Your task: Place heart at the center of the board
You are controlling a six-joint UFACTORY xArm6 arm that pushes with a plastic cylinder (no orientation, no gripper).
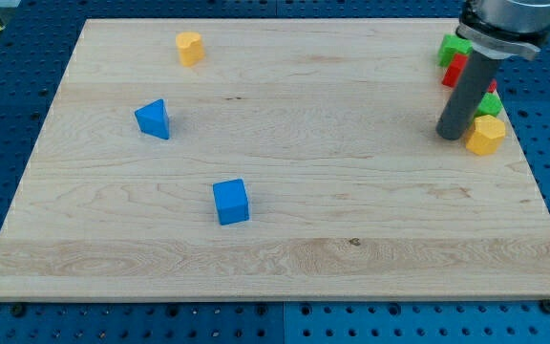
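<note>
Nearest, a blue cube block (230, 202); my gripperless tip (450, 135) sits far right of the yellow heart block (189, 47) at the tabletop's (351, 239) top left.

You are getting bright, even light; the board (285, 162) is showing no glare, blocks are casting faint shadows, and focus is staying sharp throughout.

A blue triangular block (153, 119) and a blue cube (230, 202) sit apart on the wooden tabletop's (351, 210) left half; green (453, 48) and red (456, 69) blocks cluster top right.
</note>
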